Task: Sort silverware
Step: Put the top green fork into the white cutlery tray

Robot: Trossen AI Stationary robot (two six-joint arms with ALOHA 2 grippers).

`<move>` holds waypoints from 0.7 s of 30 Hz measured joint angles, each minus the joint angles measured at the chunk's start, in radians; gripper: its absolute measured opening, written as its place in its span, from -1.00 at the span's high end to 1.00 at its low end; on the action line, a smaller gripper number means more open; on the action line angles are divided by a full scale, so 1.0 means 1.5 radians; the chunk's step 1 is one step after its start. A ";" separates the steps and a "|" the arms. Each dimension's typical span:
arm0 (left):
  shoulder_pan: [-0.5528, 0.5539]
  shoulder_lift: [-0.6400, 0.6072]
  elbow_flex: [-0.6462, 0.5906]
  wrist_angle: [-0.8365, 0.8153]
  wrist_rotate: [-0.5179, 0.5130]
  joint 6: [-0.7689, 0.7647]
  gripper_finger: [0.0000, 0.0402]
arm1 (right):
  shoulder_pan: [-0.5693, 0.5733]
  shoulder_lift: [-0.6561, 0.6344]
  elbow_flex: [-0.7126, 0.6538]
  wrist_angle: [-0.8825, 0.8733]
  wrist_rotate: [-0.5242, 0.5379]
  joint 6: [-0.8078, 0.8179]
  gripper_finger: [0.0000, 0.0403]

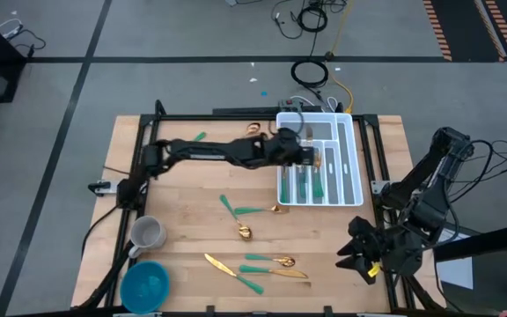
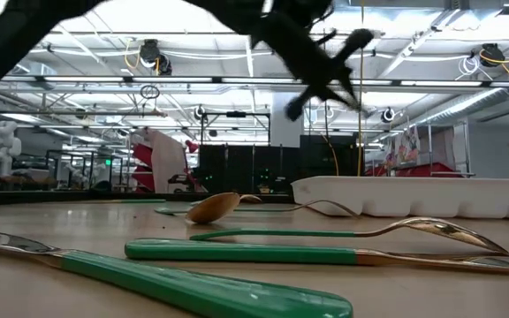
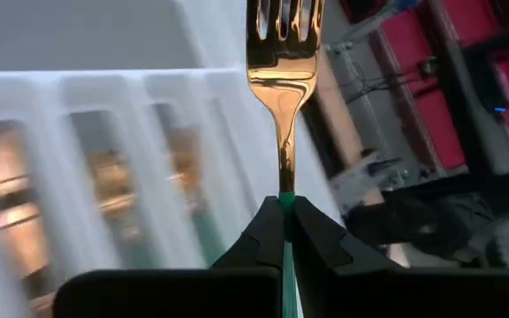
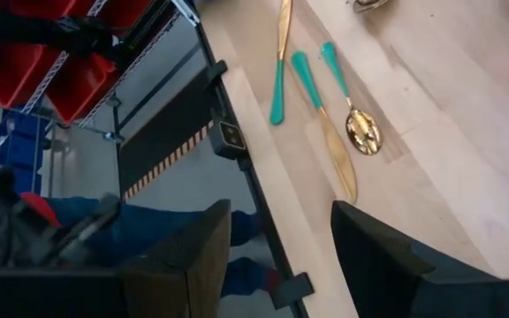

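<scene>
Left hand [image 3: 283, 231] is pinched shut on a fork [image 3: 283, 79] by its teal handle, tines up, hovering over the white compartmented tray [image 1: 356, 167] at the desk's far side; my right hand [image 4: 272, 256] waits partly open and empty off the near right corner. I judge the sort roughly half done: several pieces already lie in the tray's slots, though I cannot count them; about six remain loose on the desk [image 1: 183, 194], including a spoon [image 1: 236, 220] at mid-desk and a knife [image 1: 231, 271] near the front edge. Heads are mirror-bright gold, handles smooth matte teal; the tray looks like moulded plastic with thin ribs; the desk is pale wood.
</scene>
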 joint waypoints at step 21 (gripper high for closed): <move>-0.010 0.213 0.291 -0.132 -0.103 -0.038 0.96 | 0.033 0.000 0.000 0.018 0.055 -0.028 0.06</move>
